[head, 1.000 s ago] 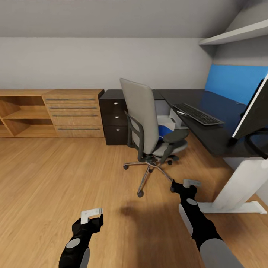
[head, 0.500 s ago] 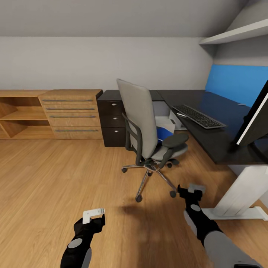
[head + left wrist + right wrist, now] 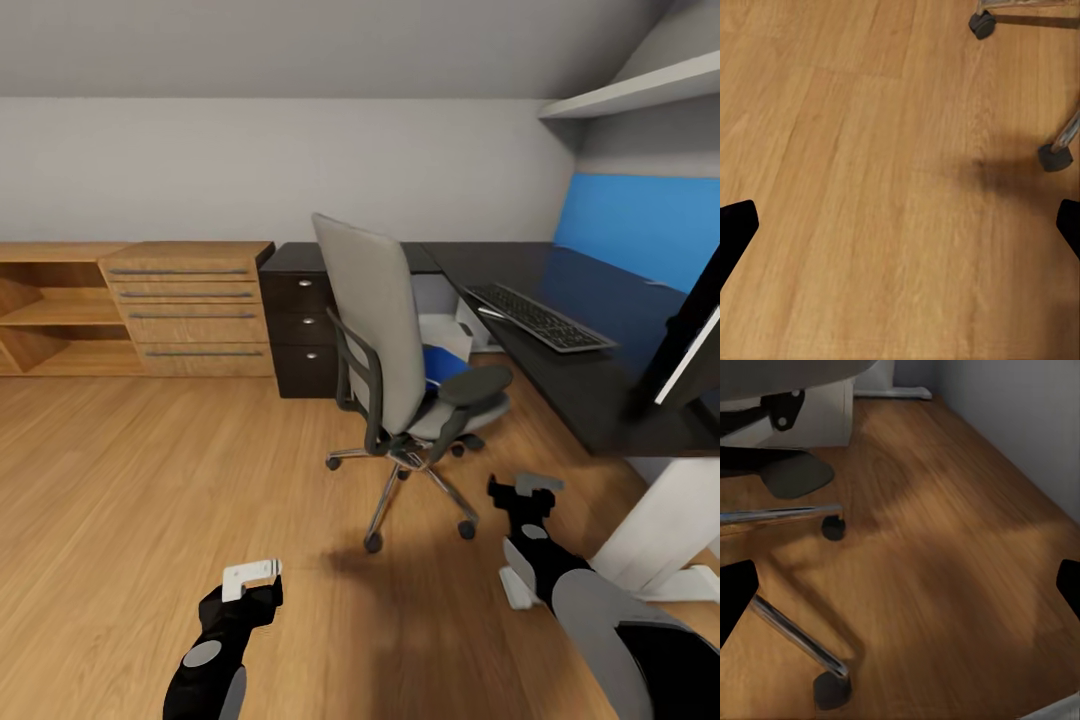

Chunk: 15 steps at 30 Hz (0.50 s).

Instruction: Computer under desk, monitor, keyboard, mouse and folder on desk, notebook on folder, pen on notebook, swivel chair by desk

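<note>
From the head view, the swivel chair [image 3: 400, 370] stands on the wooden plank floor [image 3: 150, 480] just beside the black desk [image 3: 590, 370], its tall grey back turned toward the camera. A bright blue folder [image 3: 440, 362] lies on its seat. The keyboard [image 3: 540, 317] rests on the desk, and the monitor [image 3: 690, 345] stands at the desk's near end, cut off by the frame edge. A white computer [image 3: 447, 335] sits under the desk behind the chair. Black drawers [image 3: 298, 330] adjoin a light wooden cabinet [image 3: 190, 310]. The left claw [image 3: 250, 576] and right claw [image 3: 527, 490] both hang empty above the floor.

In the left wrist view, the claw's fingertips [image 3: 736, 232] are wide apart over bare floor, with chair casters [image 3: 1055, 156] ahead.

In the right wrist view, the fingertips [image 3: 735, 598] are also spread apart, over the chair's metal base [image 3: 795, 637].
</note>
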Available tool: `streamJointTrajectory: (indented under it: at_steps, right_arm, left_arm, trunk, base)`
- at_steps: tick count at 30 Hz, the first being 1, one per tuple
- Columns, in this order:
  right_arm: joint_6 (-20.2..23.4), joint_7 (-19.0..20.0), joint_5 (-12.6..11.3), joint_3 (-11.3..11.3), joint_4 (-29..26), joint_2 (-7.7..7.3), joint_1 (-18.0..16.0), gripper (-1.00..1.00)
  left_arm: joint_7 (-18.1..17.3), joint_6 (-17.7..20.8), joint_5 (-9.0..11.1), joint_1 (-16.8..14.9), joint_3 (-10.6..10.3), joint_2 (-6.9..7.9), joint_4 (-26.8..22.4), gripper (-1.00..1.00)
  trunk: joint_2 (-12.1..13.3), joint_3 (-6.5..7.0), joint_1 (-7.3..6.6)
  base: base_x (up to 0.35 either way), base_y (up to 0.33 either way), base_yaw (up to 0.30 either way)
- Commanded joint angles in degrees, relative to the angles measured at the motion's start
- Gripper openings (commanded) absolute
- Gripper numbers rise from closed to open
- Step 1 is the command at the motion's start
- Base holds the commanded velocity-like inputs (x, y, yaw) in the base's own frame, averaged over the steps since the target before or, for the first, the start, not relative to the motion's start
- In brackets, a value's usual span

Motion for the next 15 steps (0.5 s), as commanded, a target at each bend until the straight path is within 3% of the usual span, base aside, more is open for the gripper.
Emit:
streamJointTrajectory:
  at_steps: [1, 4, 15]
  right_arm:
    - [-0.3, 0.1, -0.1, -0.1, 0.1, 0.09, 0.0, 1.0]
    - [-0.5, 0.4, -0.1, 0.0, 0.1, 0.44, -0.1, 1.0]
    - [-7.8, 0.6, -0.1, -0.1, 0.3, 5.22, -0.1, 1.0]
  left_arm:
    - [0.3, 0.3, 0.0, 0.0, -0.1, 0.0, 0.0, 1.0]
    - [0.3, 0.3, 0.0, 0.0, -0.1, 0.0, 0.3, 1.0]
    - [0.2, 0.2, 0.0, 0.0, -0.3, 0.0, 1.9, 1.0]
  trunk:
    - [0.0, -0.05, 0.02]
    - [0.0, -0.05, 0.02]
    - [0.0, -0.05, 0.02]
  base:
    - [0.258, 0.0, 0.0]
    - [0.164, 0.0, 0.0]
    - [0.185, 0.0, 0.0]
